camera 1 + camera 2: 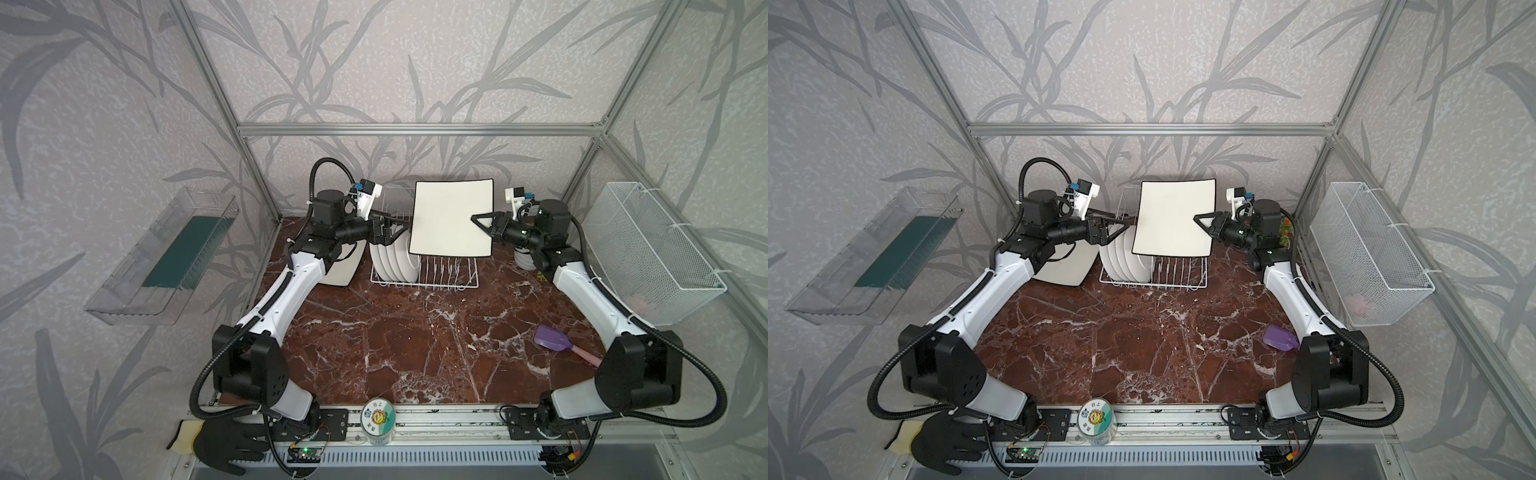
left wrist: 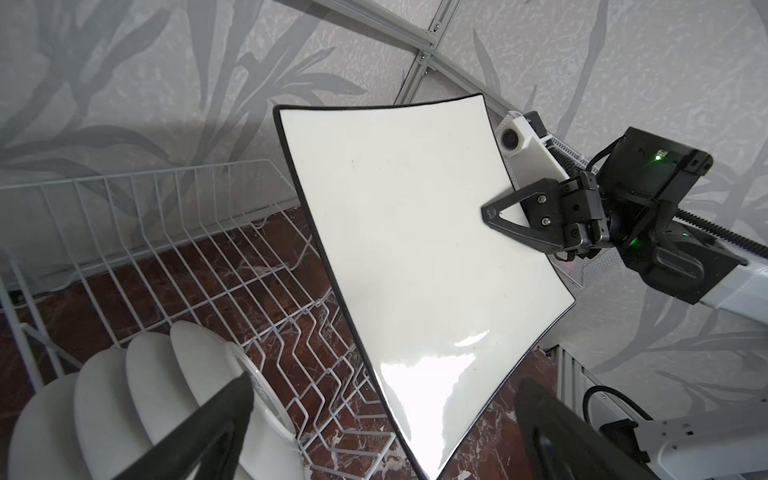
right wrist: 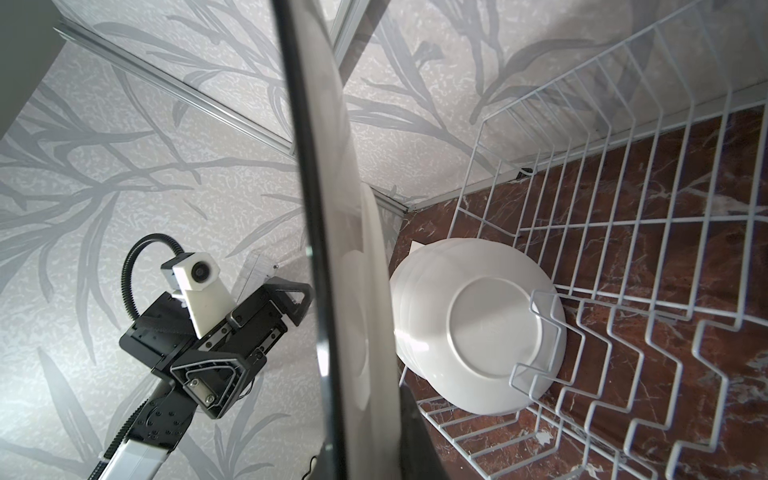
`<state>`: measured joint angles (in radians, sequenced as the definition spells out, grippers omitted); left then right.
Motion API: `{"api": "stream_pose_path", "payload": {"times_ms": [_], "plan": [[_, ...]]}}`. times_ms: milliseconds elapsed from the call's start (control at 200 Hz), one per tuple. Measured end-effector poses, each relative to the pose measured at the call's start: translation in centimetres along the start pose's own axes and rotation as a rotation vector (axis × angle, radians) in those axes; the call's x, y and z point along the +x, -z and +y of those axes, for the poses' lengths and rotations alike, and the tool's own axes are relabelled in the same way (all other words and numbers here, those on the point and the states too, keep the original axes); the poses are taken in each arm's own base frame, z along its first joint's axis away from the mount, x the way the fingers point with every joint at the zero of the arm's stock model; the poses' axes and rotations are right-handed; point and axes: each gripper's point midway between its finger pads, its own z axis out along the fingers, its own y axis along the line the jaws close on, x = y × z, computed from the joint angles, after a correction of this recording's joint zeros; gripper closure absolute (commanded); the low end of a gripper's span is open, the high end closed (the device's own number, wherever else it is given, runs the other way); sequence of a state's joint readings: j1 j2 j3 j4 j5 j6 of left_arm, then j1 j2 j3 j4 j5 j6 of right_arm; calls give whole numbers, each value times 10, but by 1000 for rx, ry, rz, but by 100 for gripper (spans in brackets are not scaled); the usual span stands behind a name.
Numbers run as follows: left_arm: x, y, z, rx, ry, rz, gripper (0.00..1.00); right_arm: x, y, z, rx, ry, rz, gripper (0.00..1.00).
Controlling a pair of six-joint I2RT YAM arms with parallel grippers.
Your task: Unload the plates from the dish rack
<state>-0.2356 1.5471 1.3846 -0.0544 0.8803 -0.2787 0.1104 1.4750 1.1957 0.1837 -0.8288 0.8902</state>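
**Right pincer (image 1: 476, 219) clamped on the square plate (image 1: 451, 220)**

I have the plate gripped by its right edge. It is upright, a little tilted, and held over the dish rack (image 1: 440, 276). My left pincer (image 1: 394, 227) stands wide apart just above the round plates (image 1: 392, 259), which are slotted in the rack's left end. A second square plate (image 1: 341, 271) lies on the table (image 1: 415, 340) left of the rack, partly under my left arm.

Square plate (image 1: 451, 218) above rack (image 1: 446, 272), round plates (image 1: 392, 259) upright
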Motion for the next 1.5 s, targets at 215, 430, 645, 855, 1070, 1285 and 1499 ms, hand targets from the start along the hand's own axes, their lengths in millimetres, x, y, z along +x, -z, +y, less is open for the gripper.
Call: {"api": "stream_pose_path", "payload": {"times_ms": [215,430,645,855,1070,1285,1499], "plan": [[1,-15,2,86,99,-20,3,7,-4,2,-21,36,12,100],[12,-36,-8,140,129,24,4,11,-8,13,-52,70,19,100],[17,-49,-20,181,125,63,11,15,-10,23,-92,83,38,100],[14,-51,-31,226,112,71,33,13,-9,33,-133,95,35,100],[12,-50,-37,260,126,71,56,15,-8,40,-165,97,50,100],[14,-49,-39,281,150,86,75,17,-7,44,-195,112,64,100],[16,-46,-38,292,174,100,100,18,-9,38,-205,104,80,96]]}}
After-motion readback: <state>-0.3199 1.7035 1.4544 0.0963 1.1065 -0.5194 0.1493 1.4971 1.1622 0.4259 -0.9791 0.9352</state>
